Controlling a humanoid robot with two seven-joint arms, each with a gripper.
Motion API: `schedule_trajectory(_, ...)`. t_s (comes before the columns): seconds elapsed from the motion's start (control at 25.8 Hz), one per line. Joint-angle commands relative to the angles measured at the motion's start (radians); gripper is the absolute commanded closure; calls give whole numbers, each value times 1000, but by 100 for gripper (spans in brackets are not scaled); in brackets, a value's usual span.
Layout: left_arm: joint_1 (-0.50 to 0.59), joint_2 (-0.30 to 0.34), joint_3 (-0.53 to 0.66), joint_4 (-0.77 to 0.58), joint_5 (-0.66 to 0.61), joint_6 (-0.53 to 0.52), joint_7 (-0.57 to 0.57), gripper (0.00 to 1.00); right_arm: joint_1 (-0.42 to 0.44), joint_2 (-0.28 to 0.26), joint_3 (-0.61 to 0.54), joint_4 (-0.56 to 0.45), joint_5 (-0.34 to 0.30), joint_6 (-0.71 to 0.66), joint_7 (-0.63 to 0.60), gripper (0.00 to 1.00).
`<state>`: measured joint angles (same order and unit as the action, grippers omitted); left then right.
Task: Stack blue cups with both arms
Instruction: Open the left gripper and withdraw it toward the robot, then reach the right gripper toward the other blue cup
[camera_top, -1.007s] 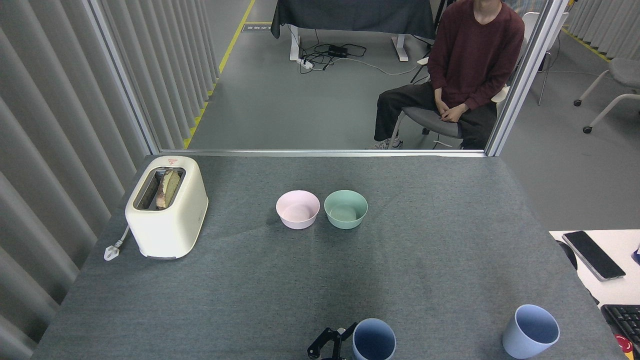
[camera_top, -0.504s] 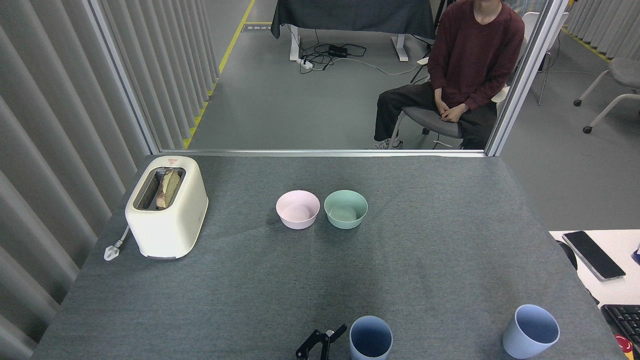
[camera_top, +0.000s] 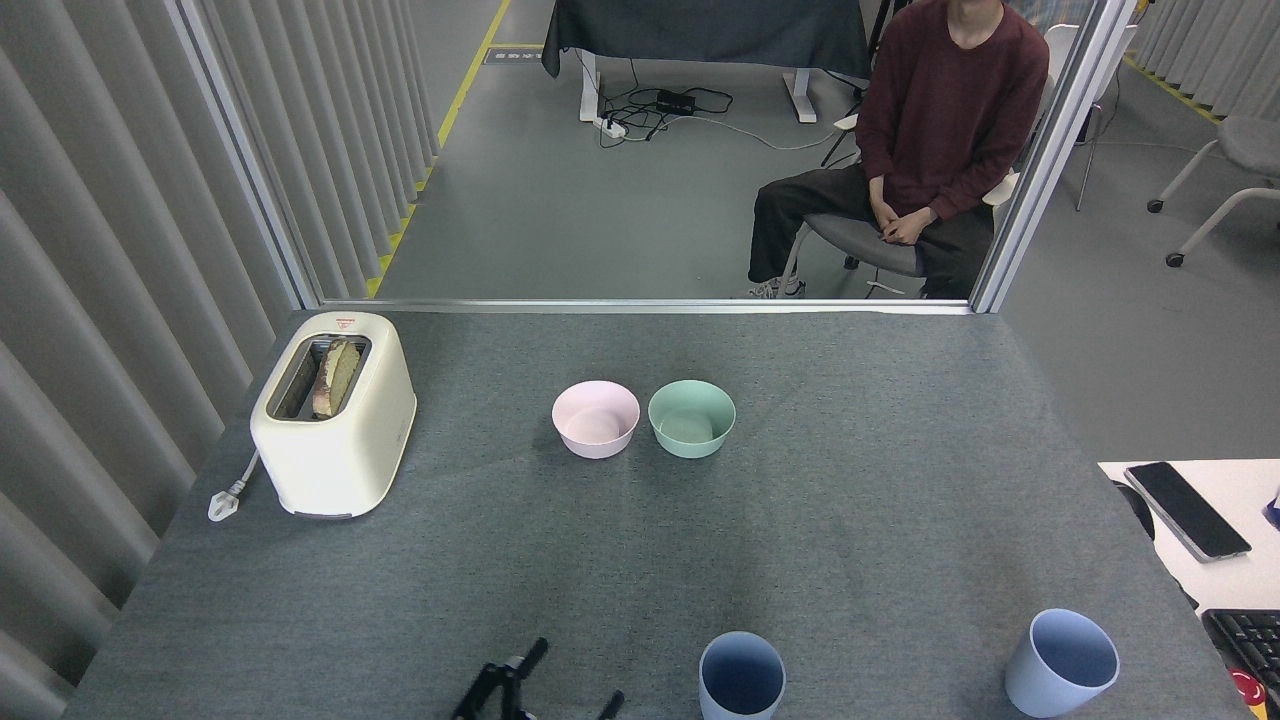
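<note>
Two pale-blue cups stand upright and apart near the table's front edge: one (camera_top: 742, 678) at centre, the other (camera_top: 1062, 662) at the far right. My left gripper (camera_top: 575, 675) shows only partly at the bottom edge, well left of the centre cup and clear of it. Its black fingers (camera_top: 535, 652) are spread open with nothing between them. The right gripper is out of view.
A pink bowl (camera_top: 596, 418) and a green bowl (camera_top: 691, 418) sit side by side mid-table. A cream toaster (camera_top: 333, 412) with bread stands at the left. A person sits on a chair (camera_top: 900, 170) beyond the far edge. A phone (camera_top: 1186, 509) and keyboard (camera_top: 1245, 640) lie on a side desk at the right.
My left gripper has drawn away from the centre cup, moving left and down along the bottom edge, its fingers still spread open. The centre cup shifted slightly left; the right cup has not moved.
</note>
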<state>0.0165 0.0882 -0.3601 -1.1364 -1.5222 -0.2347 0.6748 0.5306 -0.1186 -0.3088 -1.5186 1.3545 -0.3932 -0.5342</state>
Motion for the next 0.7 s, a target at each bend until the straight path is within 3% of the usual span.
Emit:
schedule_trajectory(0.0, 17, 76, 210, -6, 99, -25, -11, 0, -3, 0, 3, -2, 0, 0, 0, 0)
schedule_trajectory(0.08, 7, 116, 259, 9, 143, -11, -24, 0, -9, 0, 3, -2, 0, 4, 0, 0)
schedule_trajectory(0.23, 51, 137, 362, 3, 227, 26, -115, 1, -15, 4, 5, 0, 0, 37, 2, 0)
schedule_trajectory(0.46, 195, 146, 415, -198, 235, 29, -277, 1, -20, 4, -41, 11, -14, 39, 7, 0)
schedule_trajectory(0.66, 341, 140, 432, -293, 235, 23, -281, 1, -29, 4, -43, 23, -12, 37, 8, 0)
